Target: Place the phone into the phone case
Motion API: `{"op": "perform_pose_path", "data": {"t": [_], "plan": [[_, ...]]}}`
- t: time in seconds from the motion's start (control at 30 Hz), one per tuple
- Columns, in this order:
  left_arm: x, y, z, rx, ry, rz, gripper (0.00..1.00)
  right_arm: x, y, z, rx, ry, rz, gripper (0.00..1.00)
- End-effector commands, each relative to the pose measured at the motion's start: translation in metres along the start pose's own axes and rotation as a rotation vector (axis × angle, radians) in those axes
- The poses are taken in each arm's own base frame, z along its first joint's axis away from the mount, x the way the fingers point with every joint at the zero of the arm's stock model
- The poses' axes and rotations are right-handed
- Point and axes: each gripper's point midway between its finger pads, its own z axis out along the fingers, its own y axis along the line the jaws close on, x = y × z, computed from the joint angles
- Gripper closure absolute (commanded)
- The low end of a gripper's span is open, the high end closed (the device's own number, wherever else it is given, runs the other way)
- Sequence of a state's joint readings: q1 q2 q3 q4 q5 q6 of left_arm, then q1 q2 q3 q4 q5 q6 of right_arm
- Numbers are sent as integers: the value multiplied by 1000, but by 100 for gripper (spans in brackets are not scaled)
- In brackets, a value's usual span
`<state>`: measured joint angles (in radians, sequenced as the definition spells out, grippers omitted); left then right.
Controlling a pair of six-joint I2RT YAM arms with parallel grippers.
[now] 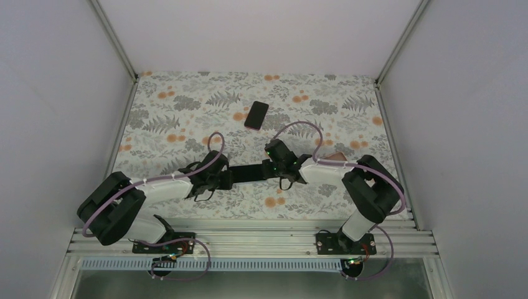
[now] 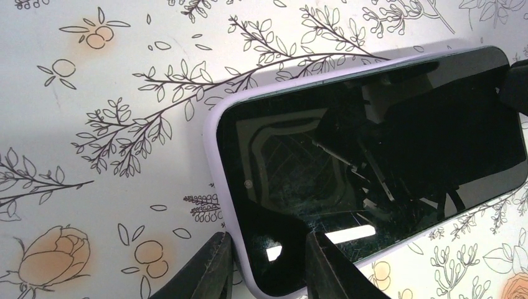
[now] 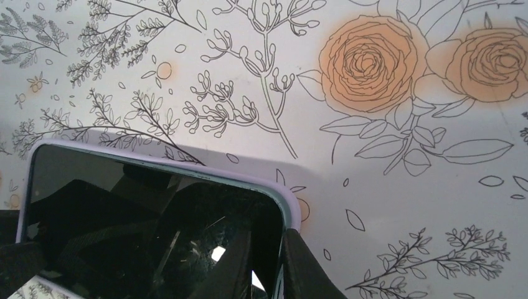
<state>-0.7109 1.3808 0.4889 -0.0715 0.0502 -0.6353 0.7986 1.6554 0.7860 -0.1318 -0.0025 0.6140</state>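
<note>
A black phone (image 1: 249, 172) lies inside a lilac case (image 2: 215, 146), resting between my two grippers on the floral tabletop. In the left wrist view my left gripper (image 2: 268, 271) is opening at one end: one finger (image 2: 205, 271) sits outside the case rim, the other (image 2: 333, 268) on the dark screen (image 2: 373, 156). In the right wrist view my right gripper (image 3: 268, 274) is opening at the opposite end, with one finger (image 3: 308, 268) against the case corner (image 3: 289, 208) and the other over the glass. In the top view the grippers are left (image 1: 225, 179) and right (image 1: 275, 168).
A second dark phone-shaped slab with a pinkish rim (image 1: 256, 115) lies flat on the floral table cover (image 1: 187, 106), farther back near the middle. White walls and metal frame posts (image 1: 115, 40) enclose the table on three sides.
</note>
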Motion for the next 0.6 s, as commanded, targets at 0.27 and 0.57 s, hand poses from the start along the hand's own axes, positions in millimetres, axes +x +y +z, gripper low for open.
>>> {"op": "perform_pose_path", "data": {"t": [0.27, 0.57], "plan": [[27, 10, 11, -48, 97, 53, 67, 33, 10, -21, -78, 156, -134, 77], [24, 8, 10, -42, 91, 53, 67, 23, 15, -26, -91, 181, -150, 74]]}}
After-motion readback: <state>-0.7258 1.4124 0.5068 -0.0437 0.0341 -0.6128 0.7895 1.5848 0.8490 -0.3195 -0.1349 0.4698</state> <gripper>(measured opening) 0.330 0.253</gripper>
